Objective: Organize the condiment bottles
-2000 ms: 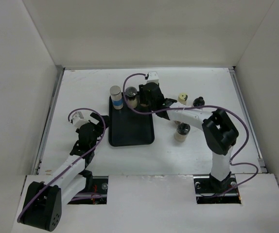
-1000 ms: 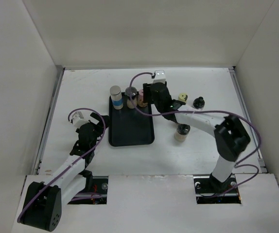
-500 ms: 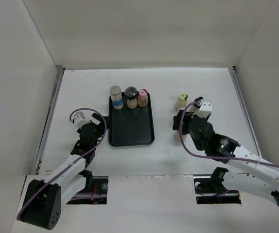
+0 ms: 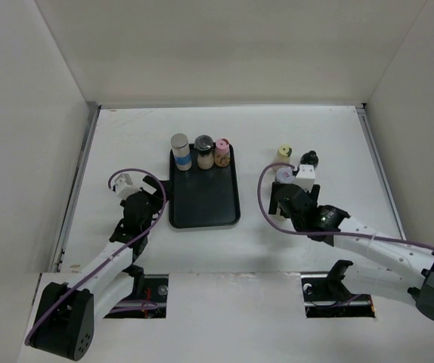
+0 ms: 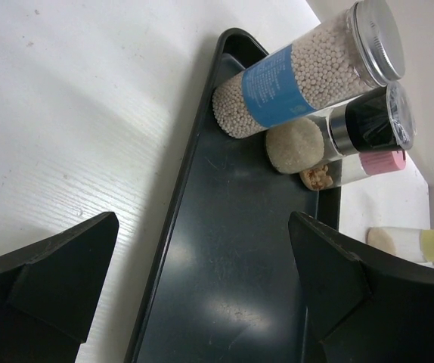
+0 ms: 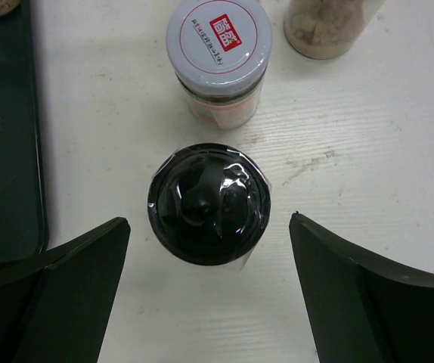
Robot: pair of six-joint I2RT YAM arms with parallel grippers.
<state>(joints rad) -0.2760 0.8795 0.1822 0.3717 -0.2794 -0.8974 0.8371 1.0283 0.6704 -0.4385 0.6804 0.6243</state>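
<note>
Tools both spread wide, gripping nothing. Right tool (image 6: 208,221) centred over black-capped round bottle (image 6: 206,198); grey-lidded glass jar (image 6: 218,57) at its 12 o'clock. Left tool (image 5: 202,227) at 9 o'clock rim of black rectangular tray (image 5: 224,310).

A robotics lab test cell: plain white panels (image 4: 224,45) box in a white tabletop (image 4: 338,136), with a left arm (image 4: 107,261) and a right arm (image 4: 383,246) (purple wiring (image 4: 260,193) looped loose) bolted at its near edge.

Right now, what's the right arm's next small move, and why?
Probably lower the right gripper straight down, then close. It is open and centred over the black-capped bottle, which stands on the table outside the tray. The grey-capped jar stands close beyond it, so avoid drifting forward.
</note>
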